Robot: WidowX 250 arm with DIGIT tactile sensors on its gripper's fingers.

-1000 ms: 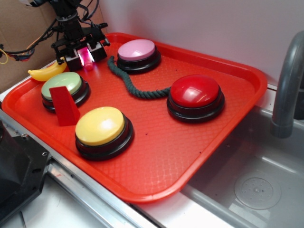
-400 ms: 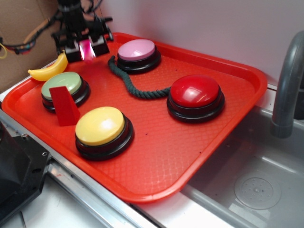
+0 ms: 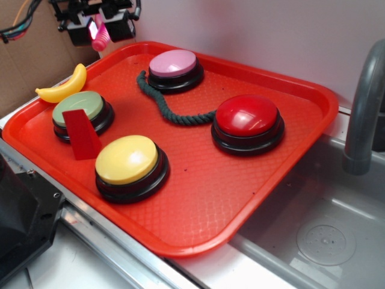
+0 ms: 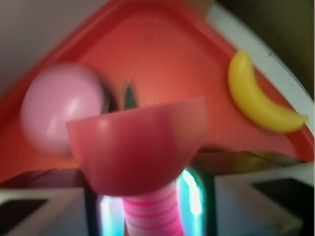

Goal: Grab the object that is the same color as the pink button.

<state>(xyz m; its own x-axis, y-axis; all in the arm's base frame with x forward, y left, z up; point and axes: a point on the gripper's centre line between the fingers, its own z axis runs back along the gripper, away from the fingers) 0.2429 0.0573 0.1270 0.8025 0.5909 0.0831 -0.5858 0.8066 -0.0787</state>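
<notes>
A large red plastic tray with a raised rim and a fine waffle-textured floor filled most of the exterior view, and a grey metal sink with a curved grey faucet lay at its 3 o'clock side. On the tray stood four round dome buttons on black bases: a glossy red dome button toward 2 o'clock, a yellow dome button toward 7 o'clock, a pale green dome button at 9 o'clock, and the smaller pale pink dome button at 12 o'clock. A dark green twisted rope snaked from the pink button's base toward the red one, touching both. A flat red wedge block leaned upright against the green button, and a smooth yellow plastic banana lay on the tray's rim at 10 o'clock. Nothing stood between these things and the black gripper, which hung above the tray's 11 o'clock corner, clear of its floor. It was clamped on the small pink plastic toy, and in the blurred wrist view the toy's ribbed, screw-like shaft sat pinched between the pads with its broad triangular head pointing up toward the camera.
</notes>
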